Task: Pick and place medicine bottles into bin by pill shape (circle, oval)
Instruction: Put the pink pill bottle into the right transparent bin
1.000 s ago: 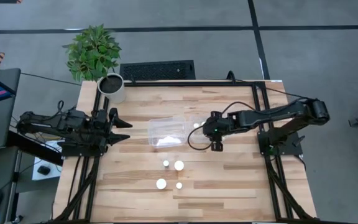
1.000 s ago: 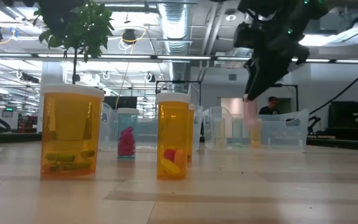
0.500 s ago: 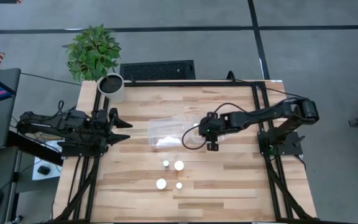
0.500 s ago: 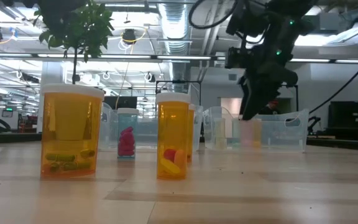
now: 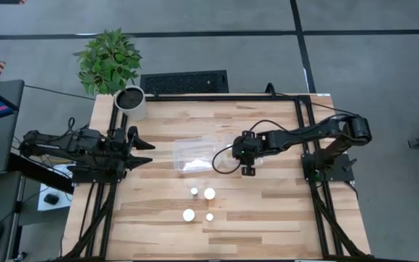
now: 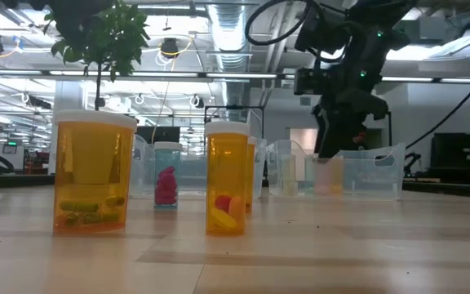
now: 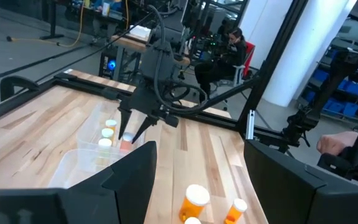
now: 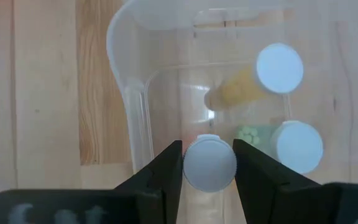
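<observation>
My right gripper point(image 5: 243, 157) reaches down into a clear bin point(image 8: 129, 106) and is shut on a medicine bottle with a white cap point(image 8: 210, 163) and a pale pinkish body point(image 6: 329, 175). Three more white-capped bottles point(image 8: 279, 67) point(image 8: 299, 146) stand in the same bin. Several bottles stand upright on their bases on the table nearer the front point(image 5: 194, 191) point(image 5: 209, 193) point(image 5: 188, 215) point(image 5: 209, 217). In the low view they include a wide orange one point(image 6: 93, 173) and a narrower orange one point(image 6: 228, 178). My left gripper point(image 5: 142, 151) waits open at the table's left side. My right gripper pinches the bottle's white cap point(image 8: 194, 168) between its two fingers point(image 8: 170, 167), one on each side of the cap. The fingers come from above, pointing down. The bottle is upright below them, inside the bin walls; whether its base is on the bin floor, I cannot tell.
A second clear bin point(image 5: 193, 154) stands just to the left of the first. A white plant pot point(image 5: 130, 102) with a green plant point(image 5: 109, 60) stands at the far left corner. A person sits in the room beyond the table point(image 7: 234, 46).
My right gripper has gone toward the table's left and down with the bottle, from above the bin to inside its walls. The bottle has stayed upright in the fingers.
</observation>
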You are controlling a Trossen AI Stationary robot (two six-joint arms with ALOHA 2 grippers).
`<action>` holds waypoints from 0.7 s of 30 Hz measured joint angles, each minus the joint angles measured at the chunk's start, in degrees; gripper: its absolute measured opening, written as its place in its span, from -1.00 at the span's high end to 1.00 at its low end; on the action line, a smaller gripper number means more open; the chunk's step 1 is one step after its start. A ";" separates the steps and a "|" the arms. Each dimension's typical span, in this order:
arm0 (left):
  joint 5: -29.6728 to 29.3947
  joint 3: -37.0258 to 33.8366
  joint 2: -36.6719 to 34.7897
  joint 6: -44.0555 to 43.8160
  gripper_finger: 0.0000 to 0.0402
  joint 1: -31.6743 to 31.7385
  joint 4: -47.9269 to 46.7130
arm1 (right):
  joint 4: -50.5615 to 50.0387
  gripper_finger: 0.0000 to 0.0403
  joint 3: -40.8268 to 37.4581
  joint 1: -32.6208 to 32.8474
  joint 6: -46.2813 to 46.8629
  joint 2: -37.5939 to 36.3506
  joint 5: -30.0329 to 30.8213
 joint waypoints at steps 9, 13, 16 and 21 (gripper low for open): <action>0.01 0.00 0.00 -0.10 -0.17 0.00 -0.13 | 0.37 0.30 0.02 -0.24 0.20 1.01 -1.55; 0.00 0.00 0.00 -0.10 -0.17 0.00 -0.12 | 0.05 0.27 0.02 -0.26 0.29 0.94 -1.55; 0.00 0.00 0.00 -0.10 -0.17 0.00 -0.12 | -0.03 0.23 0.02 -0.26 0.31 0.94 -1.55; 0.00 0.00 0.00 -0.10 -0.17 0.00 -0.14 | -0.05 0.19 0.02 -0.26 0.44 0.92 -1.55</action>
